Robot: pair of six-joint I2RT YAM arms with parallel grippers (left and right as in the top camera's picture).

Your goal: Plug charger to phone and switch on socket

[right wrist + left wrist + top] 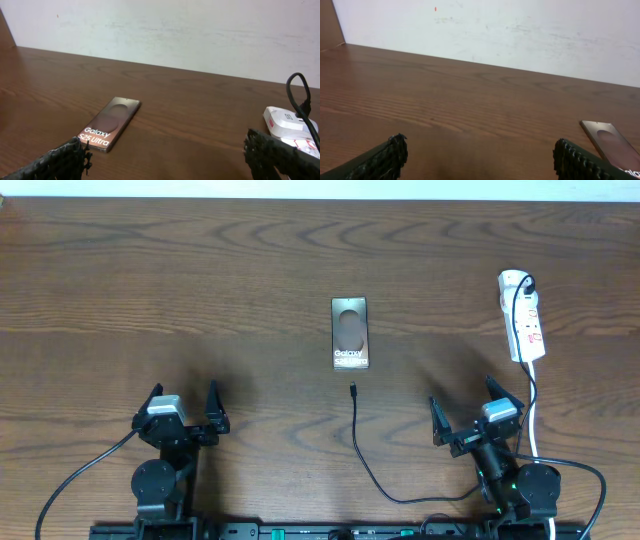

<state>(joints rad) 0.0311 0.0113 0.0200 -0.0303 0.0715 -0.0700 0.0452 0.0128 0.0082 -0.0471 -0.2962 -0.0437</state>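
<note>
Big brown wood-grain worktop (200,270) fills pretty much the whole overhead shot, and both wrist views show a white wall (520,35) behind it.

The left tool (185,390) is at the lower left of the overhead frame. Its jaws are spread wide apart and hold nothing, with just bare wood between them in its own wrist view. The right tool (462,394) at the lower right is the same deal: jaws wide apart, not gripping anything.

The socket (523,320) lies at the upper right of the overhead frame. It's a white strip with red markings, with a black plug (526,283) stuck in its top end and a white cord (536,405) running down toward the bottom right.

The phone (350,333) lies flat a bit above the centre, with the "Galaxy" lettering at its lower end.

The charger (362,450) is a thin black cable snaking up from the bottom, right of centre, toward the phone. Its plug tip (353,389) sits just below the phone's lower edge, near it but not touching, so it's not plugged in.

Can't tell the socket's switch position from these shots.
</note>
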